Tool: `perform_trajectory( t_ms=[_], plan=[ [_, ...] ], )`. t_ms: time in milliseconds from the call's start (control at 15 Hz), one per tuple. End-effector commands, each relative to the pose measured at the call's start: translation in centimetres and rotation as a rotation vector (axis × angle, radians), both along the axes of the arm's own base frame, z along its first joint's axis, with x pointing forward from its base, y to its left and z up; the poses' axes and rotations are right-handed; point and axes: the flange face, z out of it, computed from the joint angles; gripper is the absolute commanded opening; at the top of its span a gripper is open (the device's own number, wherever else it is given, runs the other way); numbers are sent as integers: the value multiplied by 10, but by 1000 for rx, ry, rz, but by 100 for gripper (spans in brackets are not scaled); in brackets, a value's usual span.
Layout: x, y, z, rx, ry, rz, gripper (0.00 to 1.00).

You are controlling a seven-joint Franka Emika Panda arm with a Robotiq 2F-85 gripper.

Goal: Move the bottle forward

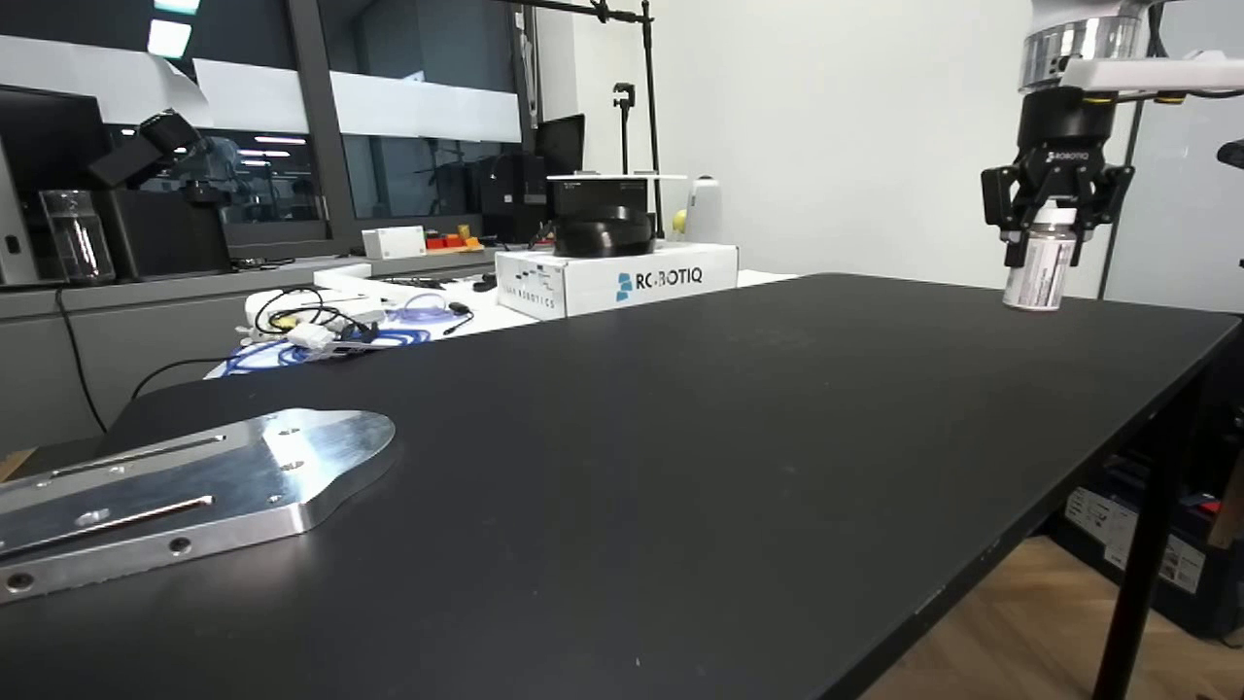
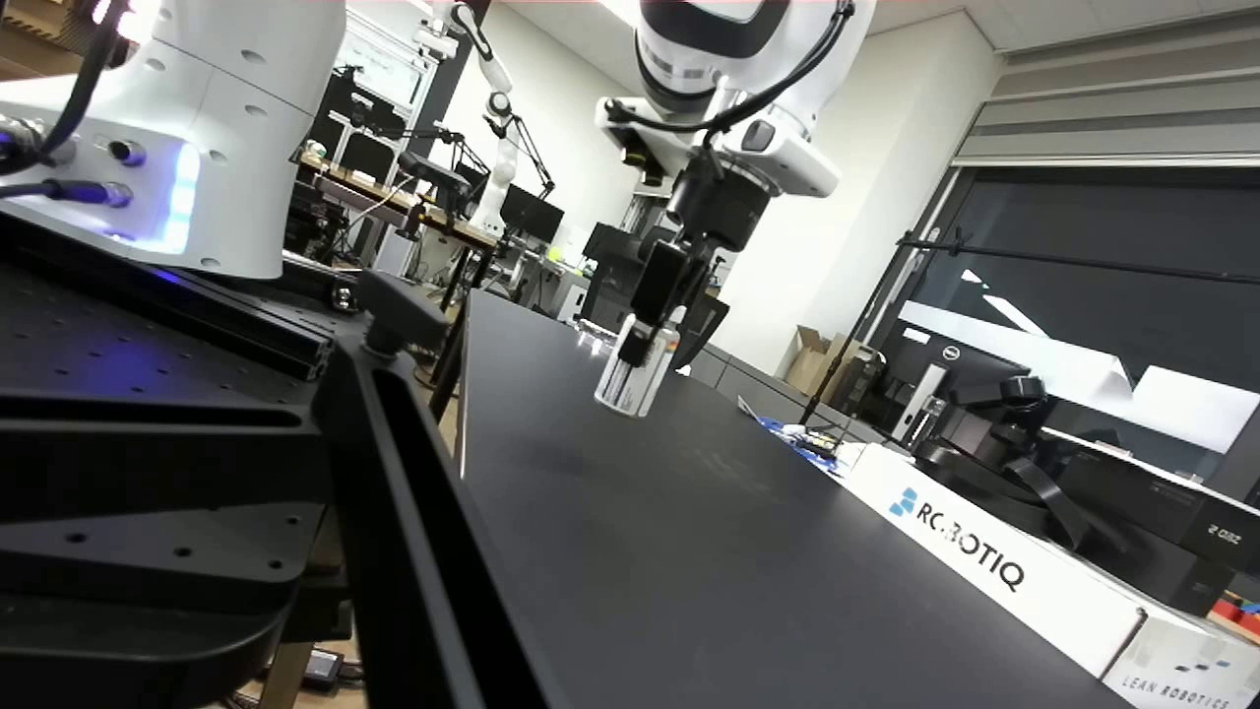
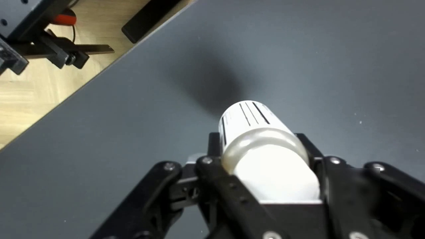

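The bottle is a small cylinder with a white label with dark lines and a white cap. It shows in both exterior views (image 1: 1039, 277) (image 2: 628, 387) and in the wrist view (image 3: 254, 116). My gripper (image 1: 1046, 250) is shut on the bottle, one finger on each side of its upper body, cap toward the palm. The gripper also shows in an exterior view (image 2: 650, 330) and in the wrist view (image 3: 260, 144). The bottle hangs slightly tilted above the black table (image 1: 680, 467), and a dark shadow lies on the table beyond its base.
A silver metal plate (image 1: 214, 476) lies at the table end away from the arm. A white Robotiq box (image 1: 632, 279) and tangled cables (image 1: 321, 331) are on a white surface beside the table. A black frame (image 2: 404, 512) and the robot base (image 2: 236, 118) stand by the table edge.
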Motion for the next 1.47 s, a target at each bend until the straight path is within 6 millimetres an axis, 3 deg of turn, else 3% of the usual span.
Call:
perform_trajectory(
  t_ms=[0,400,867,1133,1400],
  plan=[
    [55,-7,14,-10,-42,-48,31],
    [152,5,24,-56,-63,-38,31],
    [249,54,31,-55,-37,37,31],
    [277,80,7,-46,18,90,31],
    [288,85,-34,-30,52,116,31]
  ],
)
